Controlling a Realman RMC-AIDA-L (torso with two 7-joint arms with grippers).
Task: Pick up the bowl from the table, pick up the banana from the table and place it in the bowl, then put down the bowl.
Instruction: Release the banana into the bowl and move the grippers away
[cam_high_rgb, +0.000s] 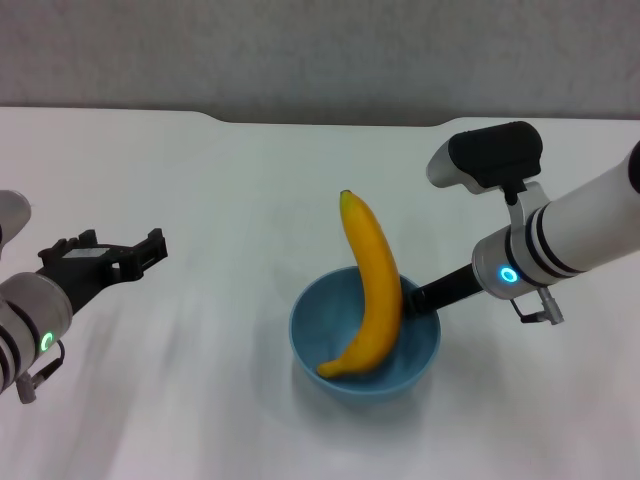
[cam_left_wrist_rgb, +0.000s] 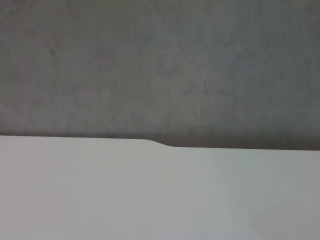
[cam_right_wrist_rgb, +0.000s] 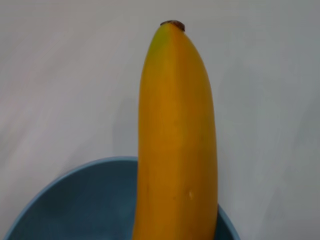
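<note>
- From the head camera I see the bowl (cam_high_rgb: 365, 345) sitting on the table (cam_high_rgb: 200, 400), a little right of centre and toward the near edge.
- The banana (cam_high_rgb: 370, 290) lies in the bowl: its lower end rests on the bowl's inside at the near left, and its upper half leans over the far right rim, the dark tip pointing toward the far wall.
- My right gripper (cam_high_rgb: 418, 296) reaches in from the right at the bowl's right rim, just beside the banana where it crosses that rim. Its black fingers disappear behind the rim and the fruit, so I cannot tell whether they clamp the rim or stand apart.
- The right wrist camera looks along the banana (cam_right_wrist_rgb: 177, 145), which rises out of the bowl (cam_right_wrist_rgb: 75, 205) with its dark tip farthest from the lens and the white table (cam_right_wrist_rgb: 60, 75) behind it.
- My left gripper (cam_high_rgb: 155, 246) hovers over the left side of the table, well apart from the bowl, its black fingers spread with nothing between them.
- The left wrist camera shows only bare table (cam_left_wrist_rgb: 150, 195), its notched far edge and the grey wall (cam_left_wrist_rgb: 160, 65).
</note>
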